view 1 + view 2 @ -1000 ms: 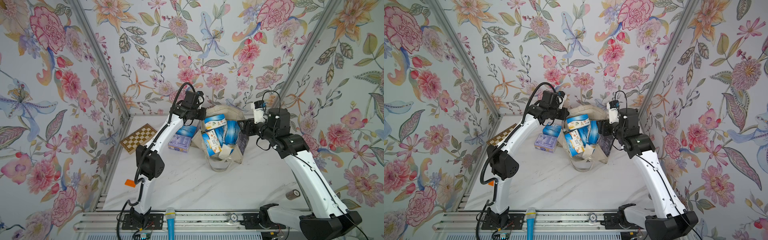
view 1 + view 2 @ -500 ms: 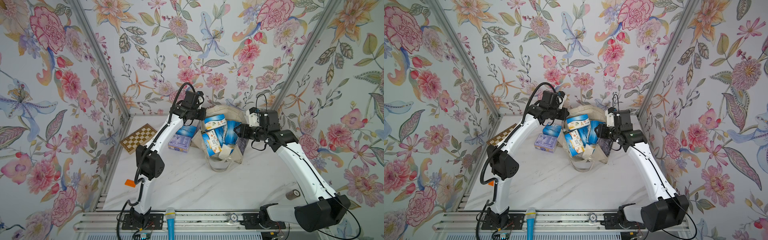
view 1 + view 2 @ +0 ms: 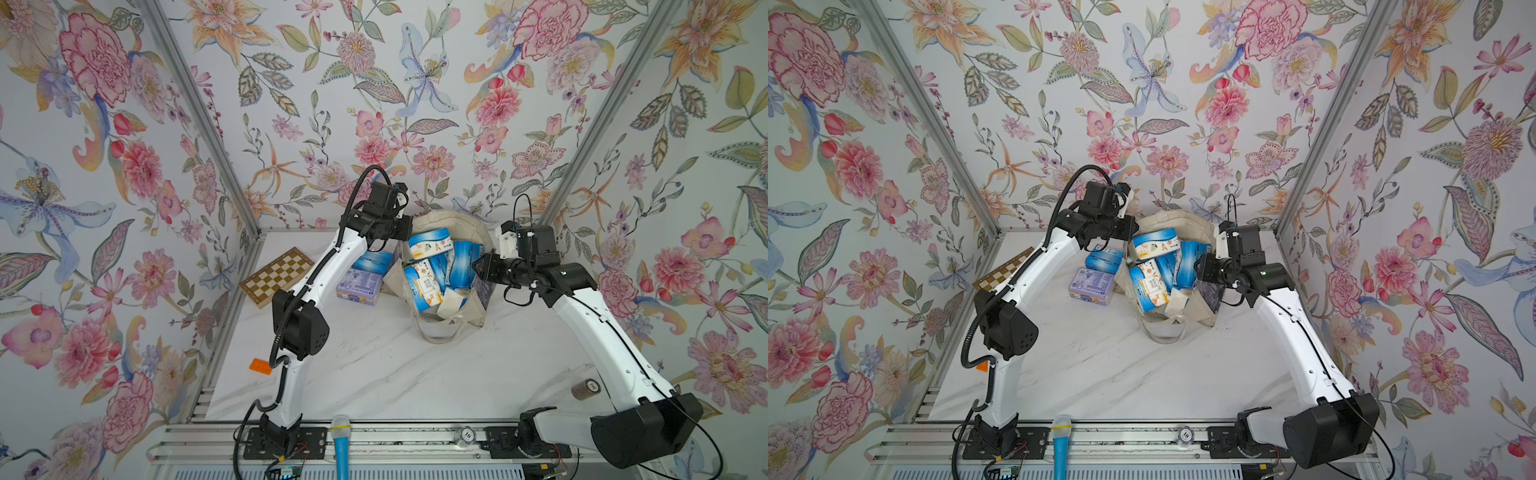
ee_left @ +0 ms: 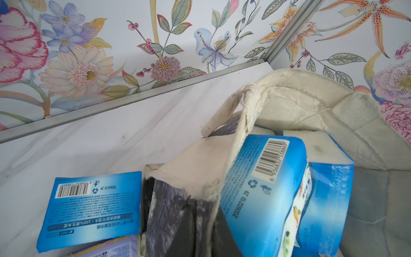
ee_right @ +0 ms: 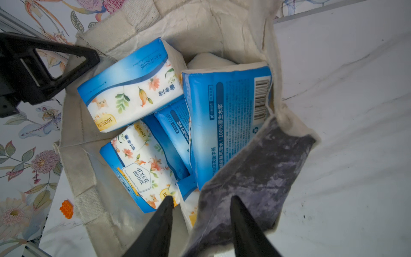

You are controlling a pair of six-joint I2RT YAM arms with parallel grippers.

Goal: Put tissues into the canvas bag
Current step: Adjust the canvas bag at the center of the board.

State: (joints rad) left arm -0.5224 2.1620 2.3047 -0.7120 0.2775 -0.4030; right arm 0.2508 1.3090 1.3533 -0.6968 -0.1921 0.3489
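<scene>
The cream canvas bag stands open at the back of the table, with several blue-and-white tissues inside. One blue pack and a lavender pack lie on the table to its left. My left gripper is shut on the bag's left rim; its fingertips show on either side of the cloth in the left wrist view. My right gripper straddles the right wall. One finger is inside and one outside over the dark print. They stand apart.
A wooden chessboard lies at the back left by the wall. A small cylinder stands at the right edge. At the front rail there are a blue microphone and a chip. An orange tag sits front left.
My right gripper has come down onto the bag's right rim, and its fingers have drawn closer together. The left arm and the bag have not moved.
</scene>
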